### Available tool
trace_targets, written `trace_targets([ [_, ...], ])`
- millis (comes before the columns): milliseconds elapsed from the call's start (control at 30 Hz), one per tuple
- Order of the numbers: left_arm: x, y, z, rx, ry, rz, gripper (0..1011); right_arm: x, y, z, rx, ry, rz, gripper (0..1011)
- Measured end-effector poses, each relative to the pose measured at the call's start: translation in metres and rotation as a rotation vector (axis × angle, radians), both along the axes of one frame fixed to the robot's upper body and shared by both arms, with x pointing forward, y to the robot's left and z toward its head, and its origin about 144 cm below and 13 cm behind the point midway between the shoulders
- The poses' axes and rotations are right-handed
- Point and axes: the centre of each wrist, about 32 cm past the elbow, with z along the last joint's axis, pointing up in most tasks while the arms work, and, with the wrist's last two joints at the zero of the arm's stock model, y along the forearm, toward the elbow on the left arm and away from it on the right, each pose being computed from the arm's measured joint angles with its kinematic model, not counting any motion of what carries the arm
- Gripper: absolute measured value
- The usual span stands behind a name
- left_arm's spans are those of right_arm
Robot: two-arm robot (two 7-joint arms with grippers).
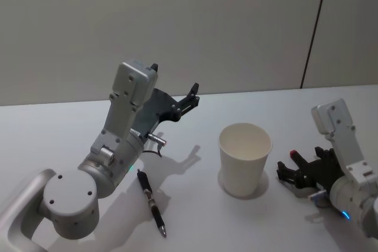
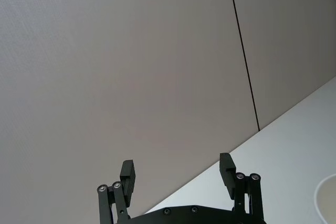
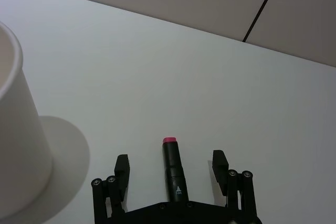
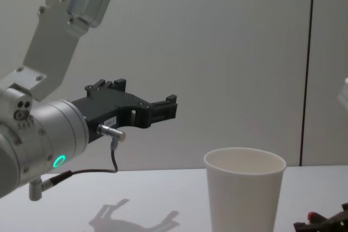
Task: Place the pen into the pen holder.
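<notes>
The pen holder is a white paper cup standing upright on the white table; it also appears in the chest view and as the cup in the right wrist view. A black pen lies flat near my left arm's base. My left gripper hangs open and empty in the air, left of the cup. My right gripper sits low at the table right of the cup, open. A black pen with a red end lies between its fingers, touching neither.
A grey wall with a dark vertical seam rises behind the table's far edge. The cup's rim shows at the corner of the left wrist view. A black pen lies between the cup and the left arm.
</notes>
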Motion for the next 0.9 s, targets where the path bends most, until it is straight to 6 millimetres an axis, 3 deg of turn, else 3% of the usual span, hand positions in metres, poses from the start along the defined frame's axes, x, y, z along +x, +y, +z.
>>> trace_targets([
  [900,0.0,0.0,0.0,0.0,0.0,0.0,1001,0.0007,-0.0007,-0.0037,0.002,0.01,-0.008,870],
])
